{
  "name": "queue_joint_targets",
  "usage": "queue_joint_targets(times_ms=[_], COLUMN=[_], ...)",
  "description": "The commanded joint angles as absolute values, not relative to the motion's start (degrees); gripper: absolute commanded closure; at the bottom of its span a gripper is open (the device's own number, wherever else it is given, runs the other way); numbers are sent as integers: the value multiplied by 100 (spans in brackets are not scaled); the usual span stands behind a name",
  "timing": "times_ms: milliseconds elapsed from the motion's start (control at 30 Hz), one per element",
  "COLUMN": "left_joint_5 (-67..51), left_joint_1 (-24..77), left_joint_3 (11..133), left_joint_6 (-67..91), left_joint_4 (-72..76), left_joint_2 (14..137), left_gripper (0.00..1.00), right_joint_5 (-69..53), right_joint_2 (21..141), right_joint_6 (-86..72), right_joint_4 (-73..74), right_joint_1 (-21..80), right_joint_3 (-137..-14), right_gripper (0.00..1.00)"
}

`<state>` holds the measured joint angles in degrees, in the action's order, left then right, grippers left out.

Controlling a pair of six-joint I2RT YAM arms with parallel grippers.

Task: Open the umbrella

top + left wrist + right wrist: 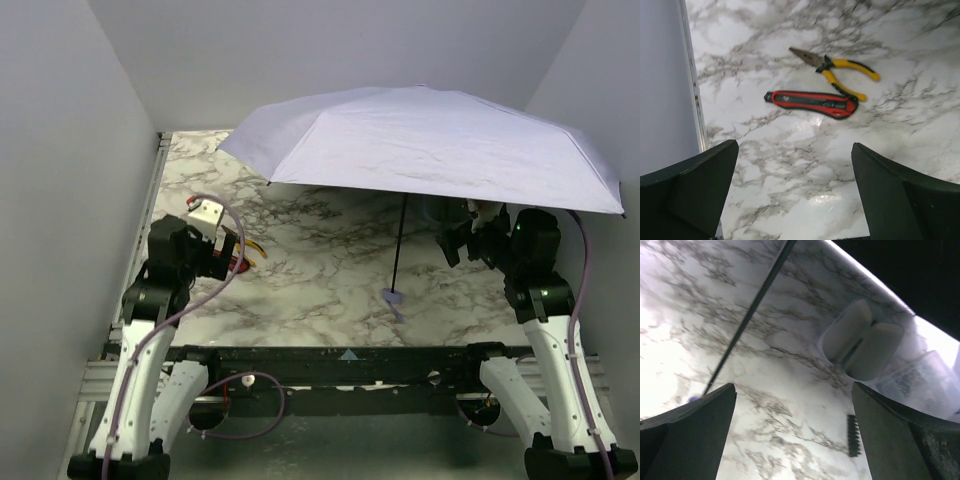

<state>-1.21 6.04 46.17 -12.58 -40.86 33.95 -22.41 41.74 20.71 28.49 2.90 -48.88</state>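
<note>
The umbrella stands open: its pale lavender canopy (pixel 430 145) spreads over the right half of the table. Its thin black shaft (pixel 399 245) slants down to the small lavender handle (pixel 392 296), which rests on the marble. In the right wrist view the shaft (pixel 747 315) crosses the upper left and the black inside of the canopy (pixel 920 275) fills the top right. My right gripper (pixel 792 410) is open and empty under the canopy, right of the shaft (pixel 455 240). My left gripper (pixel 795 165) is open and empty at the table's left (pixel 232 248).
Yellow-handled pliers (pixel 840 70) and a red-and-black utility knife (pixel 812 102) lie on the marble ahead of the left gripper. A translucent plastic container (pixel 862 342) and a small black toothed strip (pixel 853 435) lie under the canopy. A white wall (pixel 660 75) borders the left edge.
</note>
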Motion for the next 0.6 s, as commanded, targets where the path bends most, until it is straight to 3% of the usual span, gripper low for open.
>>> queue_joint_targets(times_ms=[0,233,567], left_joint_5=[1035,653,1115], left_joint_1=[563,564,563], left_joint_3=[4922,4493,4042], left_joint_6=[-1024,-1453,-1548], left_joint_4=[-4565,-3906,-3345], left_joint_2=[4368,4128,4295], left_gripper=[2,2,2], right_joint_5=[-1596,-1029,-960], right_joint_2=[3723,3275,3049], right_joint_6=[3201,3425,3373], right_joint_4=[3060,2795,2676], right_joint_1=[252,262,261], right_joint_3=[-4499,-3709,-3254], right_gripper=[0,0,0])
